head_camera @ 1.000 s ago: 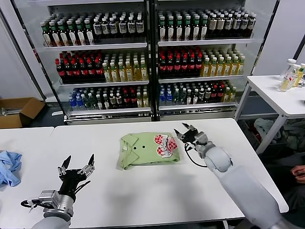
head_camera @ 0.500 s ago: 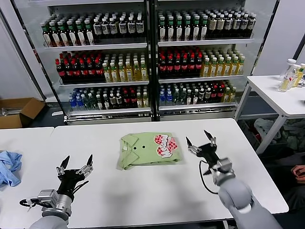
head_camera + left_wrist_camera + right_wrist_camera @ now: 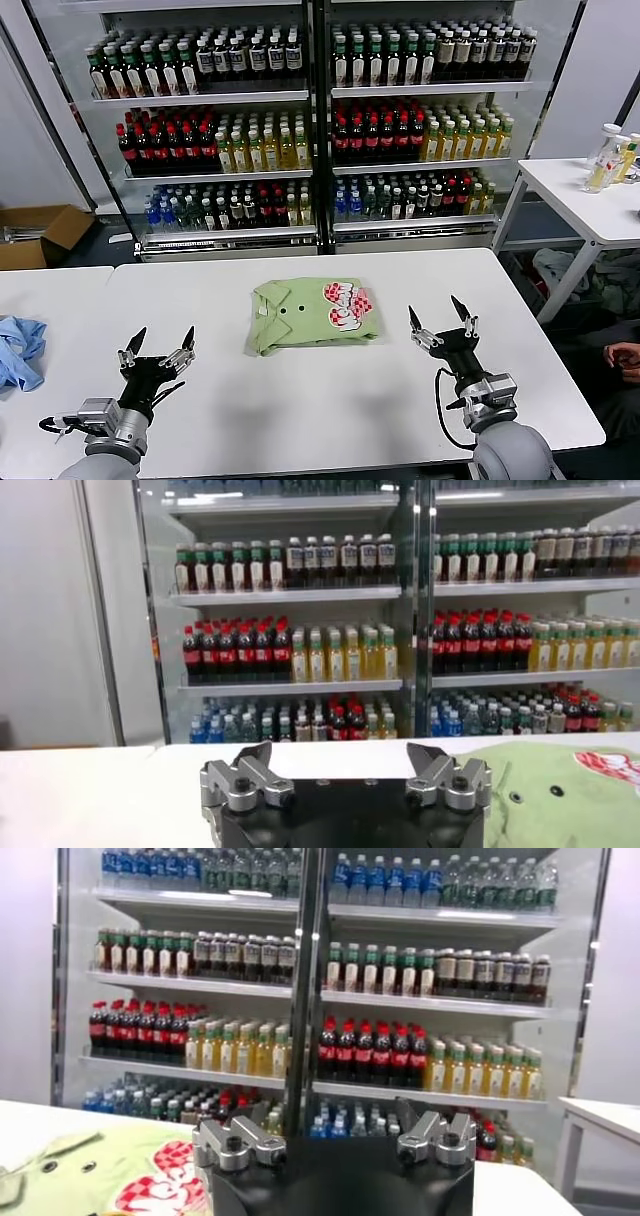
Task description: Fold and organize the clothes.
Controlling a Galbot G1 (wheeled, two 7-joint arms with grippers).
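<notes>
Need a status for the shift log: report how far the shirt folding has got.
Done: the polo shirt lies folded in a compact rectangle on the table. In hand: nothing; left gripper and right gripper are open, clear of it. Left: apparently nothing.

A white table (image 3: pixel 330 400) fills the foreground, with a second white table (image 3: pixel 40 290) just beside it on the left — a crumpled light-blue cloth (image 3: pixel 18 350) lies at that one's left edge. Behind stand glass-fronted drinks coolers (image 3: pixel 315 120), their shelves packed with rows of bottles — red, yellow, green, blue. A cardboard box (image 3: pixel 35 232) sits on the floor at far left. At far right, another white table (image 3: pixel 590 200) carries a few bottles (image 3: pixel 612 158).
</notes>
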